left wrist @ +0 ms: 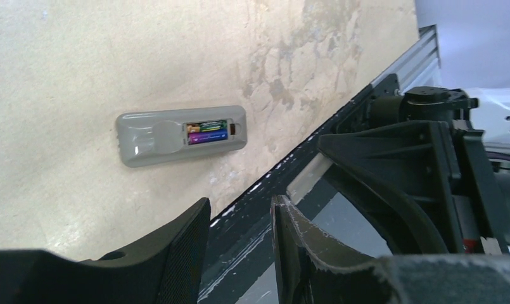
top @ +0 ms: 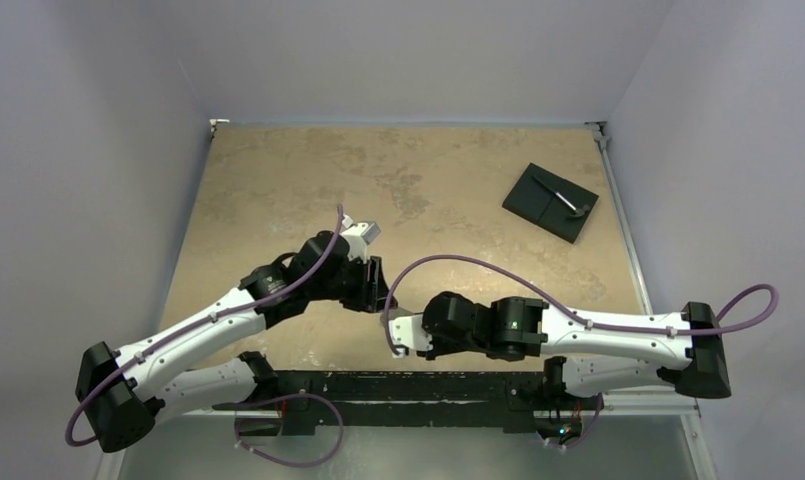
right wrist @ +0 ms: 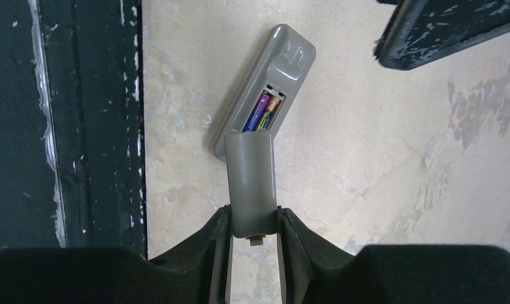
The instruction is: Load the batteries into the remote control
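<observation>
Tan, mottled table fills your top view between pale grey walls. Your left arm and right arm meet above the middle of its near edge. A black square plate lies toward the far right corner.

The remote control lies grey back up just beside the black rail at the near edge, with its compartment open. Your right gripper pinches the grey cover strip, whose far end overlaps the remote's end; you cannot tell whether they touch. Your left gripper hangs near the remote with its jaws spread apart. Both batteries sit side by side in the compartment.
</observation>
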`<action>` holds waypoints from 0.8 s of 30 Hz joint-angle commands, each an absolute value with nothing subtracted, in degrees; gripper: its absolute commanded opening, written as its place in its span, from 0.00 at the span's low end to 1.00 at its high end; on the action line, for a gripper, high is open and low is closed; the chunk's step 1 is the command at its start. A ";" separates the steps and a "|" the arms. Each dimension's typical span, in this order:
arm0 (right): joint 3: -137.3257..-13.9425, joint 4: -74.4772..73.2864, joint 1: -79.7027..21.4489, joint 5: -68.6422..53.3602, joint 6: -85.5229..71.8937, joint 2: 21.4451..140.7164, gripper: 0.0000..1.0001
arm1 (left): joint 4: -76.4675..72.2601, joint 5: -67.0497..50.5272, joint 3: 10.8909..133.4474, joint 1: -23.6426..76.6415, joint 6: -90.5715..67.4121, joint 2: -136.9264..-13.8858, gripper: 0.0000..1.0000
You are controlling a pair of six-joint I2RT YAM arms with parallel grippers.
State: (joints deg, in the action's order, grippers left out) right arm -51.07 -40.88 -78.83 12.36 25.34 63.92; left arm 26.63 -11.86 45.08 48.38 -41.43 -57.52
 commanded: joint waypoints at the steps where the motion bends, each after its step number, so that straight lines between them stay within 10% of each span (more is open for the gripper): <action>1: -51.90 -37.10 -77.05 10.70 19.78 63.37 0.16 | 21.23 -15.62 43.39 48.08 -44.41 -56.43 0.39; 24: -54.40 -30.85 -71.99 6.48 17.95 63.52 0.17 | 11.93 -22.41 38.51 48.12 -48.34 -58.29 0.40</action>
